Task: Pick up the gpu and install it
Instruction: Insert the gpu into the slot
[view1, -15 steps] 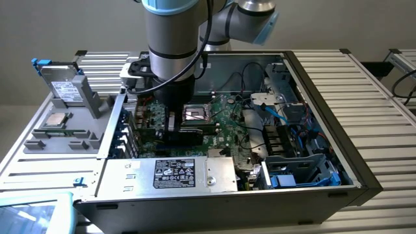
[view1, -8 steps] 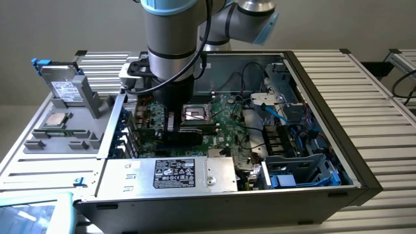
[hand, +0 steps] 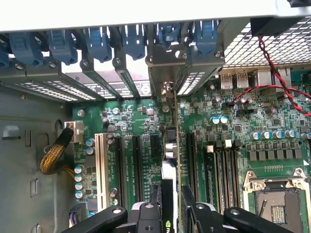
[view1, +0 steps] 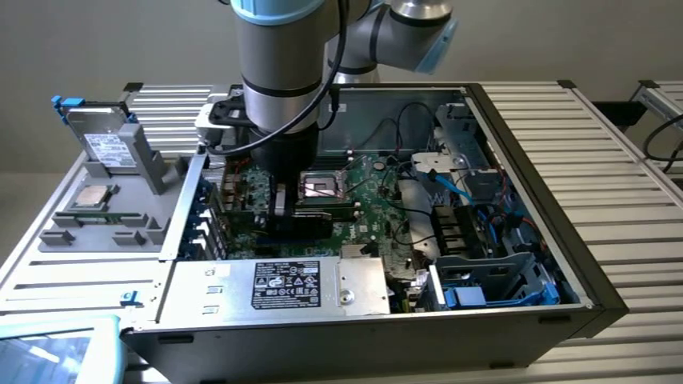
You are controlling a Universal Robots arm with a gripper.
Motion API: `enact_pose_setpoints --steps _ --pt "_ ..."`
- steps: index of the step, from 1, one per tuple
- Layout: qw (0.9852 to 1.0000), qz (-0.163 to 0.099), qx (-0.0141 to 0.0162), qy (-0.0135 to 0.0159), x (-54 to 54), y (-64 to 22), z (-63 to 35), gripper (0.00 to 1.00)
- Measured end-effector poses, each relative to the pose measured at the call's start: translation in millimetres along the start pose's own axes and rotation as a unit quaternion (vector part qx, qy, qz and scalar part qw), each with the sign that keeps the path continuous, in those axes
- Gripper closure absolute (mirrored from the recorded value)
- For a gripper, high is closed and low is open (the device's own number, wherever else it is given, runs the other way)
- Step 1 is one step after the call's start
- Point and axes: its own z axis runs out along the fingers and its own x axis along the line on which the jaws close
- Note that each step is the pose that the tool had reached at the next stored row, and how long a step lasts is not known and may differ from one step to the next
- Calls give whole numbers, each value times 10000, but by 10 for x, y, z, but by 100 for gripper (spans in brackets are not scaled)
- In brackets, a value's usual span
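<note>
My gripper [view1: 281, 210] reaches down inside the open computer case [view1: 533, 160], over the large green motherboard [view1: 369, 200]. It is shut on the gpu [hand: 169, 145], which the wrist view shows edge-on: a thin green card with a black block between the black fingers [hand: 154, 209]. The card stands upright along a black expansion slot [hand: 190, 160]. Its silver bracket end [hand: 164, 73] lies against the row of rear slot openings under the blue clips [hand: 133, 41]. Whether the card edge is seated in the slot I cannot tell.
Beside the card are a white slot [hand: 101, 165], further black slots [hand: 136, 165] and the CPU socket [hand: 279, 204]. A yellow sleeved cable [hand: 56, 155] and a red-black wire [hand: 272, 63] hang nearby. The labelled power supply [view1: 286, 284] is inside the case, and a drive on a grey fixture [view1: 107, 148] is beside it.
</note>
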Motion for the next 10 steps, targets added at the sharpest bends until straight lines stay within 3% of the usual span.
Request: enact_pose_setpoints --steps 10 --pt "10000 2 2 -4 1 12 4 73"
